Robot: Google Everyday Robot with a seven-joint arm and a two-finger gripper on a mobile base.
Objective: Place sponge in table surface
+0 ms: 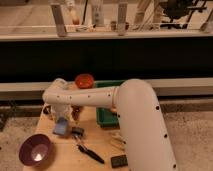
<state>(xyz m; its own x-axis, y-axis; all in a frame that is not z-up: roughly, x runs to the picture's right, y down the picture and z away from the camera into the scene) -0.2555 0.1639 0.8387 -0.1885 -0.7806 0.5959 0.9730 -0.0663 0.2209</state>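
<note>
Item 1, gripper (62, 121): hangs at the end of the white arm (135, 115), low over the left half of the table surface (62, 159). Points downward, drawn narrow, clamped on the upper edge of the sponge.

Item 2, sponge (60, 129): small blue-grey pad with rounded corners. Sits directly beneath the gripper, held there, at or just above the wood; contact with the tabletop cannot be told.

Item 3, table surface: light tan wood, rectangular, carries all that follows.

Item 4, purple bowl (35, 150): stands at the front left corner, near the sponge but apart from it.

Item 5, dark clip-like object (77, 132): lies just right of the sponge.

Item 6, black utensil (91, 153): lies slantwise in front of the clip-like object.

Item 7, black slab (119, 160): lies flat at the front, beside the arm's thick segment.

Item 8, green tray (106, 119): rests at the right rear, partly hidden by the arm.

Item 9, orange-red bowl (84, 80): stands at the rear edge, behind the arm, left of the tray.
</note>
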